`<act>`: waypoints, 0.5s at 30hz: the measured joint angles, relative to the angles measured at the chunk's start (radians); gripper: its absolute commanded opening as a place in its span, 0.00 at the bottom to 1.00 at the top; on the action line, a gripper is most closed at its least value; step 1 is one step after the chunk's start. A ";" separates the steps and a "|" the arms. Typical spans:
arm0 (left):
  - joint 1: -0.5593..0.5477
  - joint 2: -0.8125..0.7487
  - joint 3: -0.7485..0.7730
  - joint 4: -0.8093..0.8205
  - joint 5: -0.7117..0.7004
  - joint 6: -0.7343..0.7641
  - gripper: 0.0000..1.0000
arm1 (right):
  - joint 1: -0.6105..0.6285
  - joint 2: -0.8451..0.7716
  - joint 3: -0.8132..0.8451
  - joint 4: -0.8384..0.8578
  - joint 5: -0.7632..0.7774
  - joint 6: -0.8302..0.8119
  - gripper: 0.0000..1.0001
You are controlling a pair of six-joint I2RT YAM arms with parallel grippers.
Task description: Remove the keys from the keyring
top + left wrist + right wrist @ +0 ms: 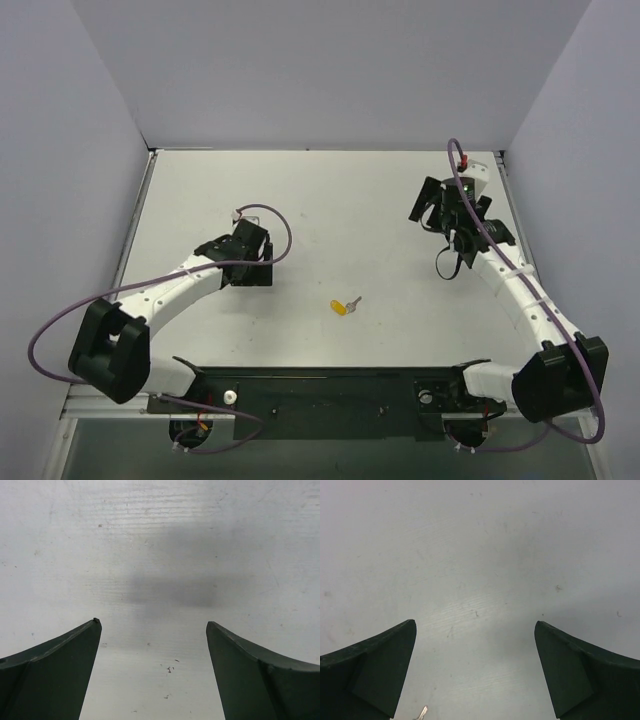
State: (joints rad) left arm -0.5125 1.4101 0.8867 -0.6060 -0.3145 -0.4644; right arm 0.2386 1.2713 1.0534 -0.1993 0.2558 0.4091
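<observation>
Setting: white table [330,200], scuffed, closed in by pale grey-lilac walls [330,70] on three sides.

Top view. The keyring [340,308] is a small yellow-orange oblong lying flat near the table's middle, toward the near edge. The keys [355,300] amount to one silver piece, touching the ring's right end and angled up to the right. Whether the two are still linked is too small to tell. The left gripper [255,270] is well to the left of the pair. The right gripper [428,205] is far off at the back right. From above both are dark lumps, so their jaw spacing is not readable here. Purple cables loop round each arm.

Left wrist view. Two dark fingers [60,670] are cut off by the lower corners and spread wide, with nothing between them. Below is bare tabletop with a soft grey shadow and a few specks.

Right wrist view. The fingers [370,670] are likewise spread wide and hold nothing. A thin silver sliver at the bottom edge, beside the left finger, is mostly cut off and is probably the key.
</observation>
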 measured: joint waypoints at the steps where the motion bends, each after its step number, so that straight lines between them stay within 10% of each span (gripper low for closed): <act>1: -0.011 -0.021 0.000 -0.005 -0.009 0.000 0.97 | 0.000 -0.018 0.000 -0.016 -0.019 0.014 1.00; 15: -0.051 -0.537 -0.050 -0.039 0.059 -0.129 0.97 | -0.003 -0.447 -0.160 -0.216 -0.283 0.391 0.98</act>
State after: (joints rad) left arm -0.5632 0.8734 0.8371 -0.6445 -0.2558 -0.5938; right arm 0.2356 0.8238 0.8936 -0.4152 -0.0273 0.7998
